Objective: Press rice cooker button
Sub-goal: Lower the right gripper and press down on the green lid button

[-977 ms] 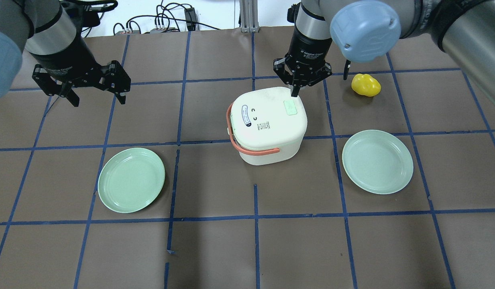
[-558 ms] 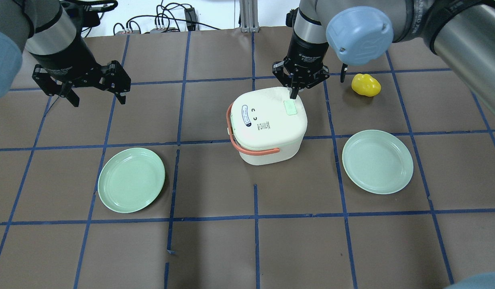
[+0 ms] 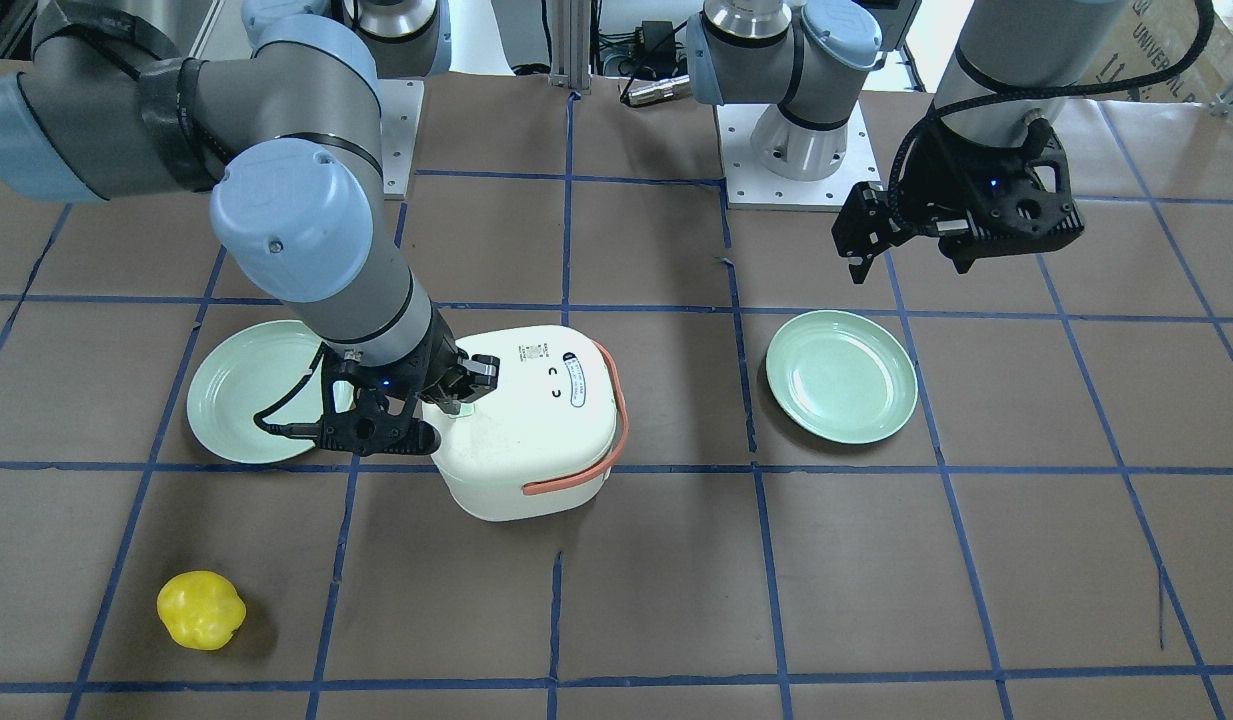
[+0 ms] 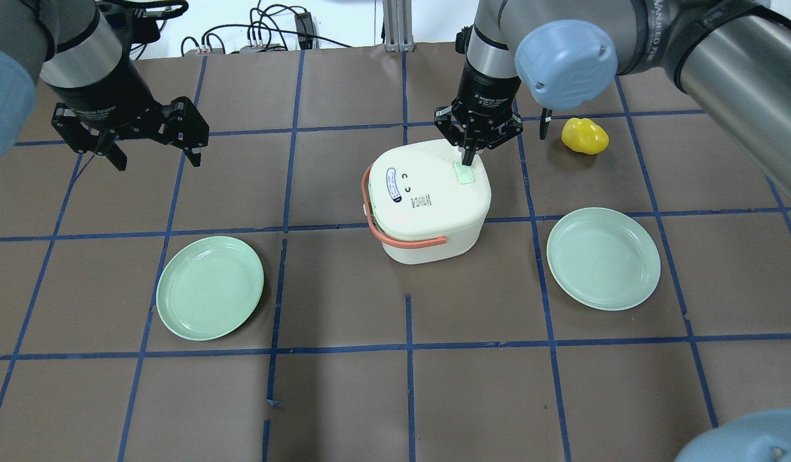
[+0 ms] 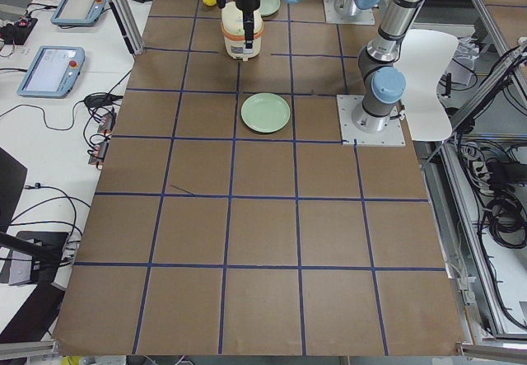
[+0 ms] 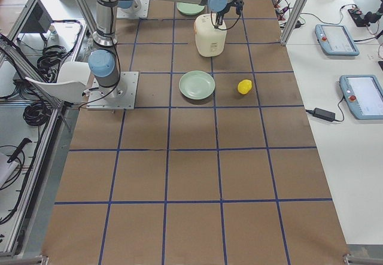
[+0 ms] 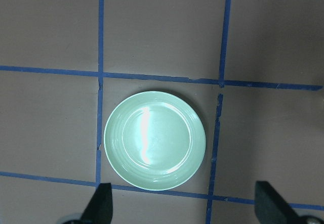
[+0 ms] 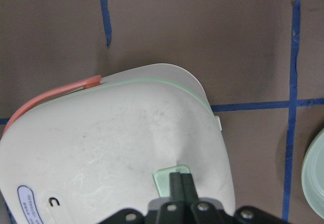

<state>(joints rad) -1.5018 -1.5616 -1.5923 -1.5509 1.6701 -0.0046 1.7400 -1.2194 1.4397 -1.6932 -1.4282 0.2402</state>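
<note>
The white rice cooker (image 4: 427,205) with an orange handle stands mid-table, also in the front view (image 3: 536,430). Its pale green button (image 4: 464,175) is on the lid's far right corner. My right gripper (image 4: 467,159) is shut, pointing straight down, and its fingertips touch the button. The right wrist view shows the closed fingers (image 8: 180,183) on the button (image 8: 162,181) on the lid (image 8: 111,148). My left gripper (image 4: 158,159) is open and empty, hovering high at the far left, above a green plate (image 7: 154,140).
A green plate (image 4: 210,287) lies front left of the cooker and another (image 4: 603,258) to its right. A yellow pepper-like object (image 4: 584,135) sits at the far right, close to my right arm. Cables lie past the table's far edge.
My right gripper has moved straight down, from just above the lid onto the green button. The left arm, cooker and plates have not moved.
</note>
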